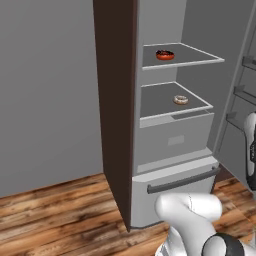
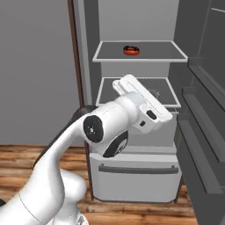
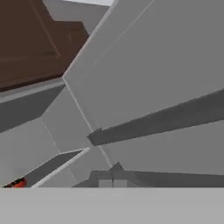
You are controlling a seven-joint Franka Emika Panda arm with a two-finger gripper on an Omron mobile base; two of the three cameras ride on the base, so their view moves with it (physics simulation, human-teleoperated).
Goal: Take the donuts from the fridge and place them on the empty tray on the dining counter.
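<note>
The fridge [image 1: 200, 30] stands open in front of me. A reddish-orange donut with dark icing [image 1: 165, 55] lies on the upper shelf [image 1: 200, 59]; it shows again in the right base view [image 2: 131, 50] and at the lower left edge of the hand view [image 3: 17, 183]. The pale donut with white icing [image 1: 181, 99] rests on the shelf below. My wrist [image 2: 140, 103] hangs in front of that lower shelf, apart from both donuts. My gripper [image 3: 112, 177] is shut with nothing in it. The tray and the dining counter are out of view.
The open fridge door [image 2: 206, 110] with its door shelves juts out on the right. A dark brown panel [image 1: 115, 100] flanks the fridge on the left. Below the shelves is a drawer with a dark bar handle [image 1: 182, 181]. Wood floor [image 1: 50, 215] lies in front.
</note>
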